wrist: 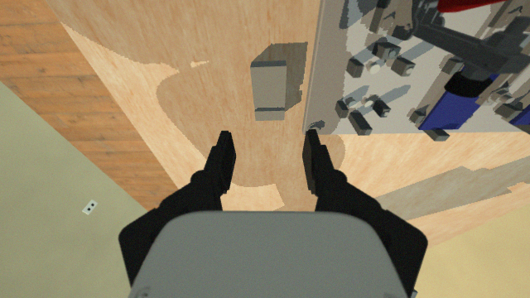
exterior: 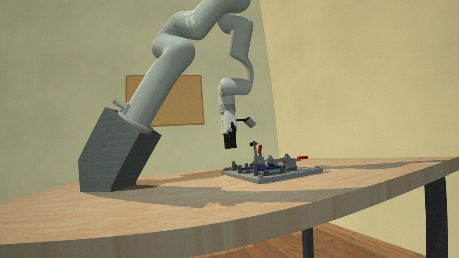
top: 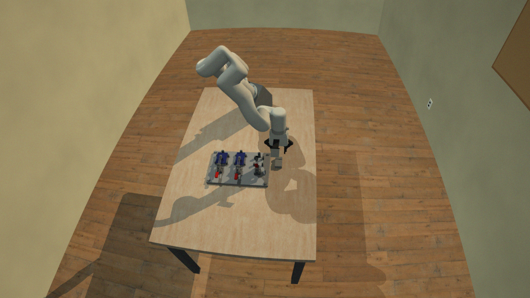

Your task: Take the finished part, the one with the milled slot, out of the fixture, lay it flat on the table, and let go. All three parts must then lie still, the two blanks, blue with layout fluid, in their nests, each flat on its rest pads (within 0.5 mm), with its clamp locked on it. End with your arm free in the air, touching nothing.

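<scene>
Fixture (wrist: 331, 62) cut off, wrist view

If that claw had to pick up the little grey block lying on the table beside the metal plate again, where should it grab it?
Probably from straight above, across its two long side faces. The small grey slotted block lies flat on the wooden table, close beside the grey fixture plate, so its sides stand upright. The open black claw hangs above it, and its gap looks wider than the block.

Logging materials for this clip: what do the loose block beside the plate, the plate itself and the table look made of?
Block: plain matte grey, probably metal. Plate: the same flat grey, likely metal too. Table: pale wood, judging by its grain streaks.
</scene>
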Controlling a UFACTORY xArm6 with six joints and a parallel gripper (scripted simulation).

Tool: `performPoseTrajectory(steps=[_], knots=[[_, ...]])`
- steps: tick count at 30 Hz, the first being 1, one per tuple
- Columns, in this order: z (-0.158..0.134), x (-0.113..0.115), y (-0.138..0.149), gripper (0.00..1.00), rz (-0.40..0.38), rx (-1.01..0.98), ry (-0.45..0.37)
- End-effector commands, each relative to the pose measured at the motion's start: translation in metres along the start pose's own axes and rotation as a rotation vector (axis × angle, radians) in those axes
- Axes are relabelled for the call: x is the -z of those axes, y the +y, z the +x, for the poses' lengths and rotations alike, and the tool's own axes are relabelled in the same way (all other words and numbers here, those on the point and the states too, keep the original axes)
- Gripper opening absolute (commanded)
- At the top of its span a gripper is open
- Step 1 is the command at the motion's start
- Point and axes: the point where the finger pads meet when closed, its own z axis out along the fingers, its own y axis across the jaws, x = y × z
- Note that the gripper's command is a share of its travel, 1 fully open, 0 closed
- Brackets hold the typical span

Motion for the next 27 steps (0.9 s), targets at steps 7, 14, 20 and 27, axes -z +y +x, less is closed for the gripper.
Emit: performPoseTrajectory(steps=[7, 14, 20, 27], knots=[[0.001, 0.003, -0.001, 0.69, 0.002, -0.001, 0.002], [0.001, 0.016, -0.001, 0.69, 0.002, -0.001, 0.002], [0.001, 0.027, -0.001, 0.69, 0.002, -0.001, 0.002], [0.001, 0.053, -0.001, 0.69, 0.002, -0.001, 0.002]])
